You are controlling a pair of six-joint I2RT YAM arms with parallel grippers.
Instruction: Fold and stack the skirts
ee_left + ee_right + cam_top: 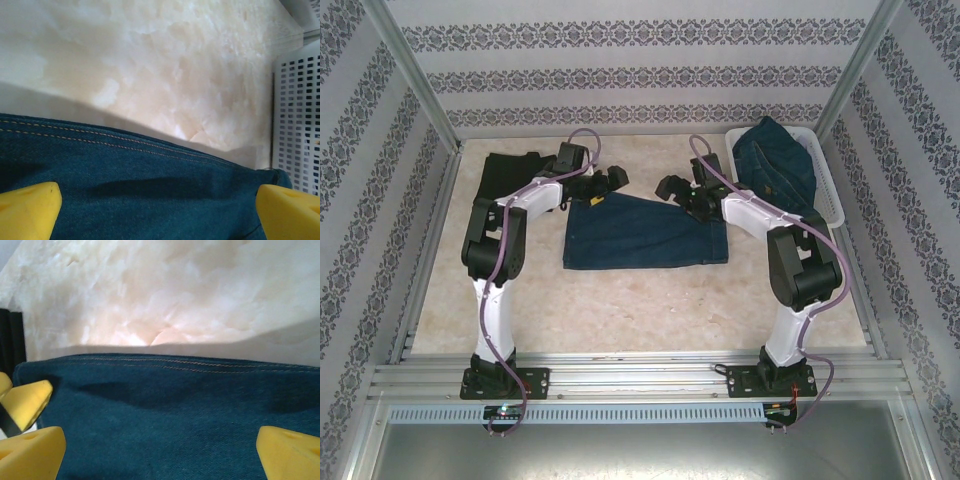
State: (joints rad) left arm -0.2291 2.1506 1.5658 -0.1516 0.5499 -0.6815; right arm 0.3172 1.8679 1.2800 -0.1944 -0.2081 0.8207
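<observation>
Top external: dark blue denim skirt (645,232) lies flat, roughly rectangular

Looks like a robot lab test cell. An aluminium extrusion frame (415,75) boxes in a marble-look desk (640,305). The walls are flat panels (620,78) printed with striped wallpaper, a mock backdrop. The left arm (492,300) and right arm (790,330) are bolted to a slotted rail (640,375) at the near edge, and purple cables (506,250) run along them.

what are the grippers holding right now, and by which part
Nothing is held: left gripper and right gripper are both open over the flat denim skirt at its far edge.
</observation>
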